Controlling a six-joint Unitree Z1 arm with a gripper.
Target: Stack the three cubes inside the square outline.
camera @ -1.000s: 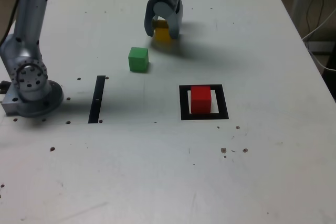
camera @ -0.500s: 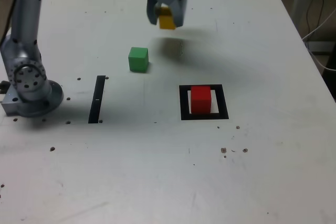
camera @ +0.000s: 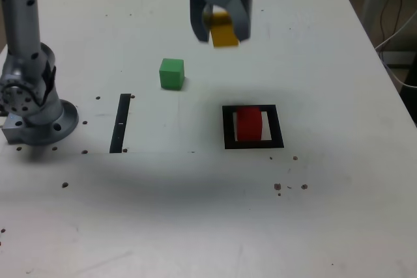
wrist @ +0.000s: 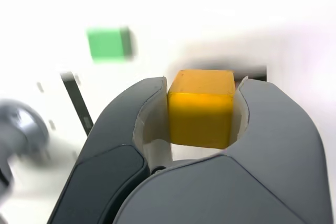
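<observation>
White worktop [camera: 339,226] is seen carrying the square outline [camera: 228,127] toward its right edge in the exterior view, and the red cube [camera: 248,124] is already set inside that frame, so one of three placements is judged done. Above the worktop's far middle the gripper [camera: 221,25] is clamped on the yellow cube [wrist: 200,107], held clear of the surface. Left to be stacked are that cube and the green cube [camera: 172,73], which rests untouched mid-worktop.

dark grey two-fingered gripper [camera: 221,27] up off the table, jaws clamped on a small yellow cube [camera: 225,34], silver arm base [camera: 34,105] at the exterior view's left
</observation>
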